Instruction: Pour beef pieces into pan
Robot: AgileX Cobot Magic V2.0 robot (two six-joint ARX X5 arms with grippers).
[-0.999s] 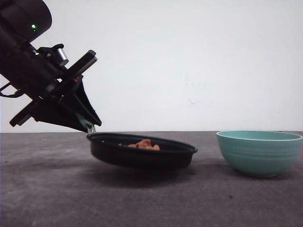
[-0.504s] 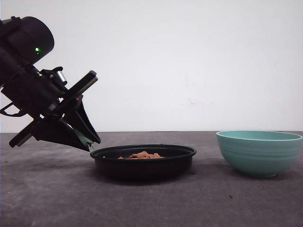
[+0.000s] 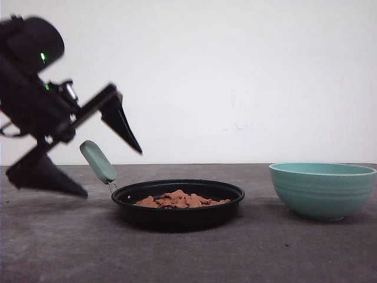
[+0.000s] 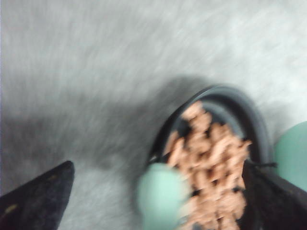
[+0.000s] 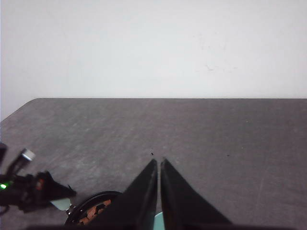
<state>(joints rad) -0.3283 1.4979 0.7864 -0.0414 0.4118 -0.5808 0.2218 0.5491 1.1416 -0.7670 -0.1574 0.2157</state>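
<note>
Sitting right of the pan (image 3: pixel 177 203); a teal bowl (image 3: pixel 323 190).

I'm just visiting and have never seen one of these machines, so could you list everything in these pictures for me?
pan: one, black with a mint-green handle, resting on the table left of centre.
beef pieces: one heap, reddish-brown, inside the pan.
bowl: one, teal and ribbed, on the table to the right of the pan, apart from it.
table: one, dark grey.
wall: white, behind the table.
left claw: black, wide open around the handle, not gripping it.
right claw: black, fingers closed together, holding nothing.
</note>
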